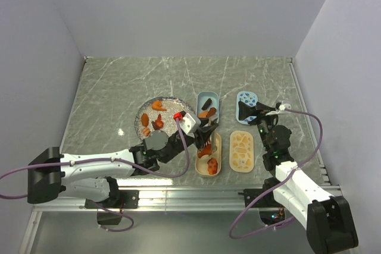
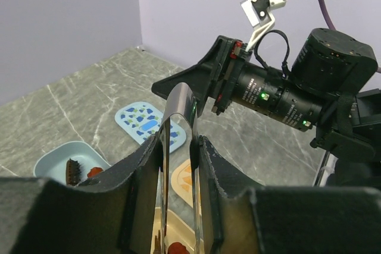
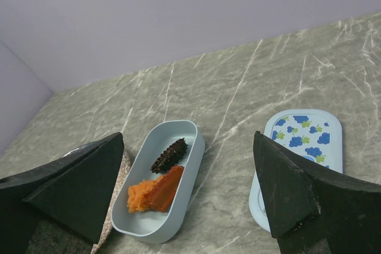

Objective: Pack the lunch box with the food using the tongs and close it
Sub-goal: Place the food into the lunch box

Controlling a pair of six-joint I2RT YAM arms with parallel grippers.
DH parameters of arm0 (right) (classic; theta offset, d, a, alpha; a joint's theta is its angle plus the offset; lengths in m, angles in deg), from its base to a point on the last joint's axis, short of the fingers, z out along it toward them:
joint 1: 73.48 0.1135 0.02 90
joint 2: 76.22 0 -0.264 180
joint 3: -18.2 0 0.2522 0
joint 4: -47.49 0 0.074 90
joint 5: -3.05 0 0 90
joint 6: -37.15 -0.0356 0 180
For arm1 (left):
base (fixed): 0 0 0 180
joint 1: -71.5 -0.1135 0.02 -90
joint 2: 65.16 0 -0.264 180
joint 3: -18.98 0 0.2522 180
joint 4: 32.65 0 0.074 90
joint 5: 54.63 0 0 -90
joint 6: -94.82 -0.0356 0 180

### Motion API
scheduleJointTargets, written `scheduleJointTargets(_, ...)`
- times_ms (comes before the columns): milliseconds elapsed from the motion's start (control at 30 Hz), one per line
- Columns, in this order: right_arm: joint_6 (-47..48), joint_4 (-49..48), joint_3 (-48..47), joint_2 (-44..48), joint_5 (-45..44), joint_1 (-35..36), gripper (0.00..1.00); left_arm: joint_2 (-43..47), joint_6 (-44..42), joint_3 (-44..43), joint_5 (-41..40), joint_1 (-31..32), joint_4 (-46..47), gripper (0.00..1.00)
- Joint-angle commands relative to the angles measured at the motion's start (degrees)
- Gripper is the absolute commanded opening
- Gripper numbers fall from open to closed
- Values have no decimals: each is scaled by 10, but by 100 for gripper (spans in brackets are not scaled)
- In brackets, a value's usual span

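Left claw (image 2: 180, 150): mine, clamped on the tongs (image 2: 178, 102), squeezing both steel blades, bend upward, tips down over the tan tub (image 1: 218, 147).
Right claw (image 3: 187, 168): spread wide, gripping nothing, hanging above the flowered lid (image 3: 309, 132).
Tongs: stiff, springy and slick, I judge; a firm hold at mid-blade suits them.
Food (image 1: 156, 114): chunks on the speckled plate (image 1: 143, 124), with others in both tubs.
Handling: probably light and lumpy, so pinch across the thickest part, gently.
Lids: both off, lying on the worktop (image 1: 107, 93).
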Motion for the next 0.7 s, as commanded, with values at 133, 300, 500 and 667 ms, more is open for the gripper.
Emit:
scheduleJointTargets(133, 4, -22, -25, 2, -1, 4, 96, -5, 21, -24, 20, 4, 19, 11)
scheduleJointTargets(300, 3, -22, -25, 1, 0, 4, 96, -13, 23, -28, 15, 3, 8, 11)
scheduleJointTargets(500, 4, -21, -25, 3, 0, 3, 96, -30, 27, -36, 15, 3, -2, 18)
scheduleJointTargets(667, 4, -21, -24, 1, 1, 4, 96, -23, 26, -30, 5, 3, -2, 28)
